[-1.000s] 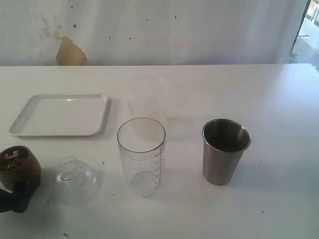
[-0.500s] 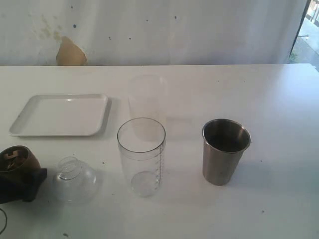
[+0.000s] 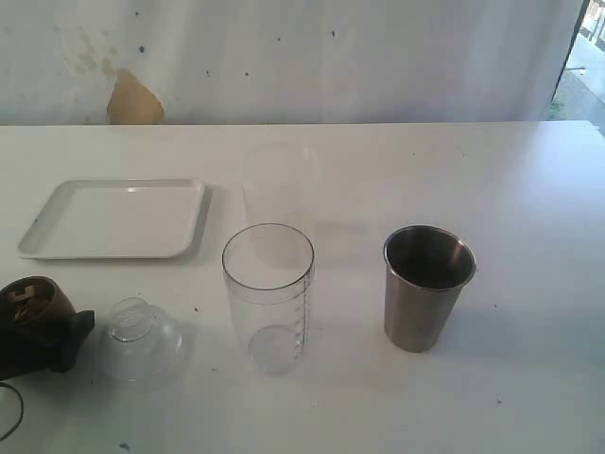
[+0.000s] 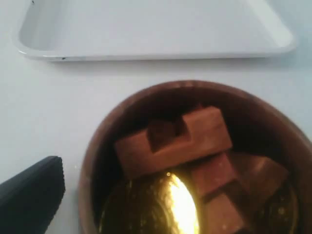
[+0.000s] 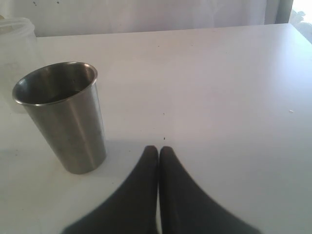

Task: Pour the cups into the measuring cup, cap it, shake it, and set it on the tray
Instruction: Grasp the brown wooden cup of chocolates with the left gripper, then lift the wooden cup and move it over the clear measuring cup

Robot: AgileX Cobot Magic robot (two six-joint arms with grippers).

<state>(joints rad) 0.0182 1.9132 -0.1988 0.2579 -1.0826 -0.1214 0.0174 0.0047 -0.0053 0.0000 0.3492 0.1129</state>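
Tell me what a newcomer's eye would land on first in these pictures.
The steel tumbler stands out most, dark and upright on the right half of the white table. Next comes the wooden cup at the left edge, with brown blocks inside it. The clear measuring cup stands upright and empty in the middle.

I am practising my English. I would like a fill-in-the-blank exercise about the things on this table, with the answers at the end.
In the exterior view, the steel cup stands to the ____ of the measuring cup.
The clear lid lies between the wooden cup and the ____ cup.
The brown blocks lie inside the ____ cup.
The right tool, near the steel cup, is ____.
Missing words: right; measuring; wooden; shut.
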